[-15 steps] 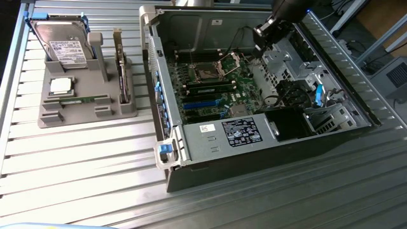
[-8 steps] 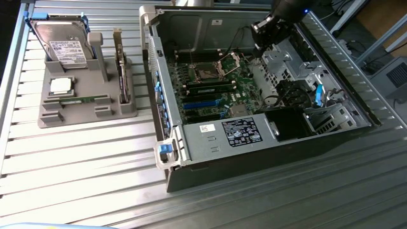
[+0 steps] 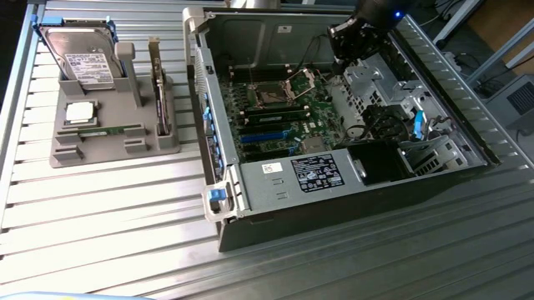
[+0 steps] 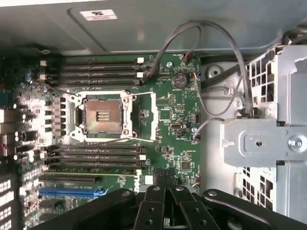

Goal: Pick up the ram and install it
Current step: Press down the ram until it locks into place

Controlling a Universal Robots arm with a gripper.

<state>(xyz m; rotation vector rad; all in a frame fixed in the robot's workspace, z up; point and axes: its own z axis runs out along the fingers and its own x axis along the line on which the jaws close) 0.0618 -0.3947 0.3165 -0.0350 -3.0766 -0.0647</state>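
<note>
Your hand (image 3: 354, 37) hangs clenched and empty over the open computer case (image 3: 334, 187), above the motherboard (image 4: 168, 115), while the ram (image 3: 107, 131) lies well apart in the grey holder (image 3: 117, 147) on the desk (image 3: 100, 212). A stick already sits by the empty CPU socket (image 4: 101, 116). If you descend here, you risk snagging the grey cables (image 4: 235, 52) or hitting the drive cage (image 4: 268, 139).
</note>
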